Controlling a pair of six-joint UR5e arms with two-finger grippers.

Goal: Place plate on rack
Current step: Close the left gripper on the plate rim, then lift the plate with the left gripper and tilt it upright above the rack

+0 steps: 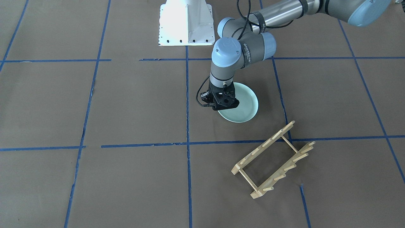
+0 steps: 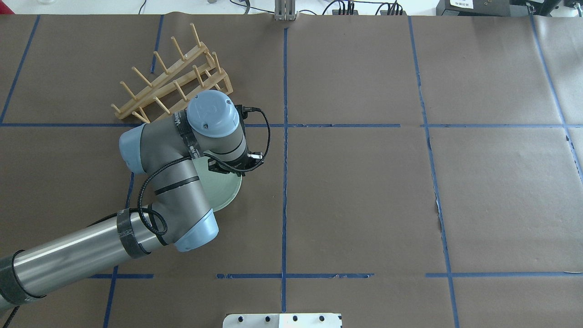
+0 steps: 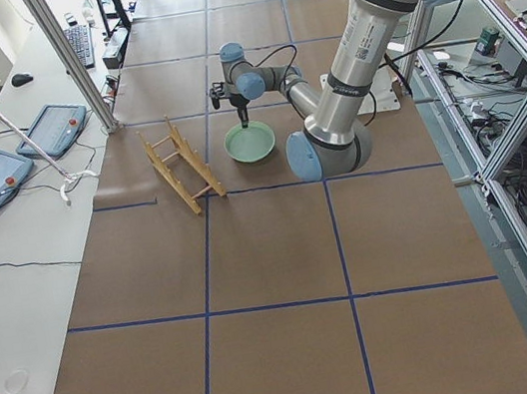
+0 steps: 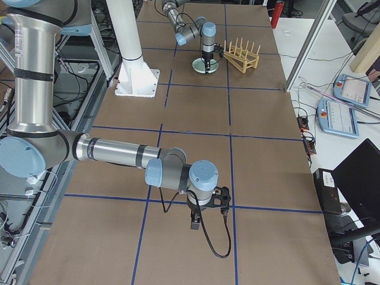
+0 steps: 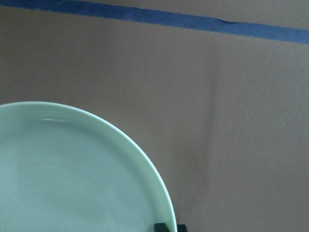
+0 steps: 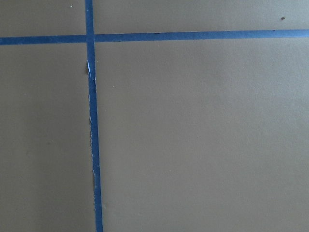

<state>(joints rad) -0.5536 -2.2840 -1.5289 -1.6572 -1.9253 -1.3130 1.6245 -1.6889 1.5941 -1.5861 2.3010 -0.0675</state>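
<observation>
While the plate (image 1: 245,109) lies flat, the left hand (image 1: 223,106) pinches its rim, fingers nearly together.

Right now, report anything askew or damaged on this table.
The rack stands diagonal to the blue tape grid, upright and whole. One tape line on the robot's right is ragged, the paper torn beside it. The plate lies flat.
</observation>
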